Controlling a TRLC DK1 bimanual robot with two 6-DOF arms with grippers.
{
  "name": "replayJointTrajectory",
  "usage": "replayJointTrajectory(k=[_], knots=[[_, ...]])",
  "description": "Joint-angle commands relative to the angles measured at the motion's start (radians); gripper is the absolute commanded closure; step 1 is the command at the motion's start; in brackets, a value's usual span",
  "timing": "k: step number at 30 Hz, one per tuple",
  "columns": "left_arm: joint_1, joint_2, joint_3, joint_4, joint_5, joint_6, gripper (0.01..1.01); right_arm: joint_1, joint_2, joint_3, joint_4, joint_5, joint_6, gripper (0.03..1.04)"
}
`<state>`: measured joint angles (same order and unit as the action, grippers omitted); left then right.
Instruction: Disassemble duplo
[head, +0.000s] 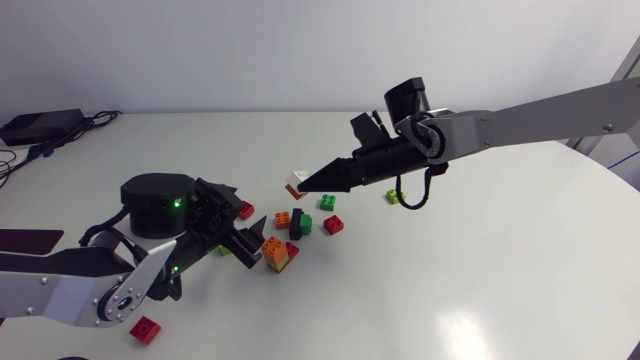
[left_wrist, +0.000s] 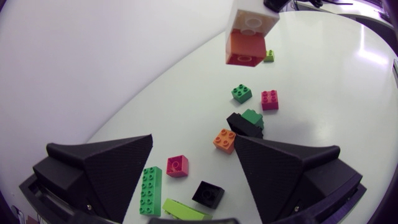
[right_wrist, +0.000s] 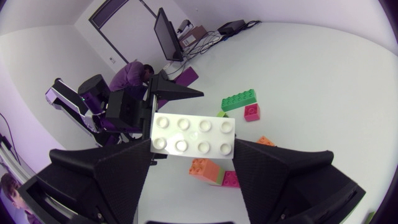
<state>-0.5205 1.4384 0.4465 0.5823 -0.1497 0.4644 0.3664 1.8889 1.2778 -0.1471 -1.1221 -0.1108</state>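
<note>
Pinching white eight-stud plastic brick (right_wrist: 194, 134) from both sides, orange brick (left_wrist: 247, 50) stuck beneath it, right end effector (head: 306, 182) is holding stack in air above white desk (head: 480, 260). Left end effector (left_wrist: 193, 142) is hovering, fingers spread, over loose pieces lying on desk: long green brick (left_wrist: 242, 93), pink-red brick (left_wrist: 270, 99), black brick (left_wrist: 208, 194).

White table (head: 480, 280) bears scattered duplo bricks (head: 334, 224) near its middle; one red brick (head: 146, 329) lies well apart.
</note>
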Motion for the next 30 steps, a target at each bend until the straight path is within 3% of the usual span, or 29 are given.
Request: replayJointTrajectory(k=[1,13,30], knots=[[-0.023,-0.033,-0.042,0.028,-0.011,0.028,0.115,0.035,0.026,-0.001,-0.003,-0.018,0.028,0.52],[-0.087,-0.128,-0.106,0.080,-0.011,0.037,0.111,0.146,0.044,-0.017,-0.003,-0.030,-0.017,0.52],[-0.119,-0.133,-0.120,0.080,0.025,0.034,0.116,0.146,0.041,-0.017,0.000,-0.022,-0.029,0.52]])
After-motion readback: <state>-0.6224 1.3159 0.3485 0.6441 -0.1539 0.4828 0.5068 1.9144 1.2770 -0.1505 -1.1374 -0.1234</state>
